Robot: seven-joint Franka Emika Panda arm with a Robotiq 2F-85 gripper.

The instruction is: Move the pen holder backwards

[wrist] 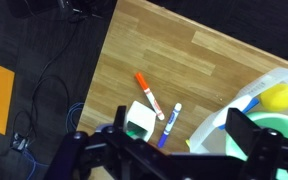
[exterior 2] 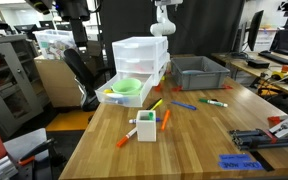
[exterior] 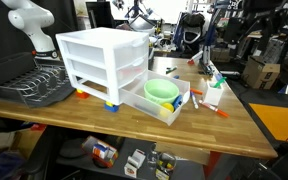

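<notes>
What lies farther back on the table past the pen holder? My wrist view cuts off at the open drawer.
Observer: Beyond the pen holder, a grey bin sits beside the white drawer unit.
Operator: Anything loose near that bin?
Observer: A green marker lies on the wood in front of it.
Operator: Are the other drawers open too?
Observer: No, only the bottom drawer is out; the two above are shut.

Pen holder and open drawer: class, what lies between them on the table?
In the wrist view, an orange-and-white marker and a blue marker lie between the pen holder and the open drawer.
</notes>
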